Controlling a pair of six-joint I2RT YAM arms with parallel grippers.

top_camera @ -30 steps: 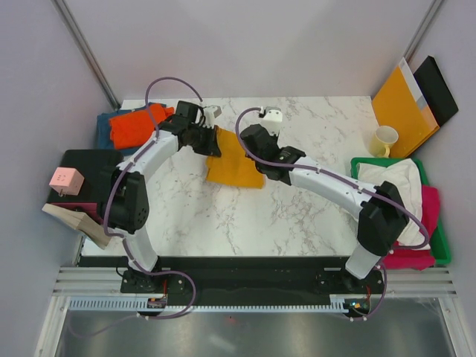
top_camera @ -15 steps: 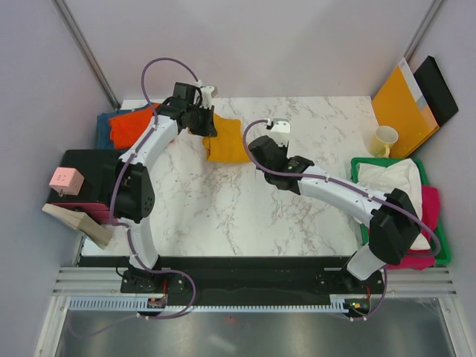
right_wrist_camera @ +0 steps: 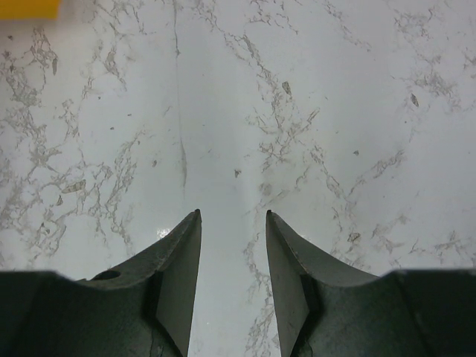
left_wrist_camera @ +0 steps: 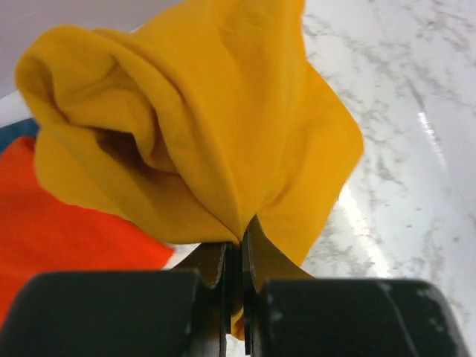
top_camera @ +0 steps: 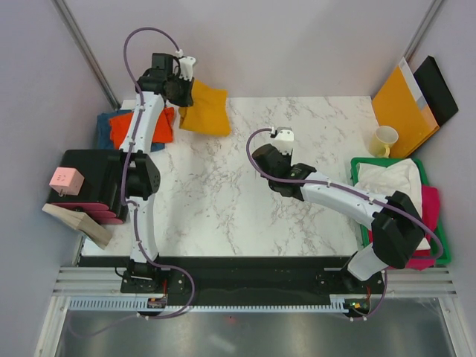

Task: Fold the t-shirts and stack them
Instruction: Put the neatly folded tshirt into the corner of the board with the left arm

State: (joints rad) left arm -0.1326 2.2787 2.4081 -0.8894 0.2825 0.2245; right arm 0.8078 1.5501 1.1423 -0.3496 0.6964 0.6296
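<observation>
My left gripper [top_camera: 178, 88] is shut on a bunched fold of the mustard-yellow t-shirt [top_camera: 207, 111], which hangs above the table's back left corner. In the left wrist view the yellow cloth [left_wrist_camera: 201, 126] billows up from the pinched jaws of that gripper [left_wrist_camera: 242, 230]. Left of it an orange t-shirt [top_camera: 134, 126] lies on a teal-blue one [top_camera: 104, 123]. My right gripper [top_camera: 264, 160] hovers open over bare marble near the table's middle, nothing between its fingers [right_wrist_camera: 233, 216]. White [top_camera: 390, 182] and magenta [top_camera: 428, 204] t-shirts lie in a green bin [top_camera: 439, 238] at the right.
An orange-brown envelope [top_camera: 401, 100] and a black folder [top_camera: 440, 89] lean at the back right, with a cream mug [top_camera: 384, 140] in front. A black box [top_camera: 85, 175] with a pink block [top_camera: 65, 180] and a wooden piece [top_camera: 78, 223] sit off the left edge.
My left gripper has lifted the yellow t-shirt off the table and carried it to the back left, just right of the orange one. My right gripper has drawn back from the shirt toward the table's middle.
</observation>
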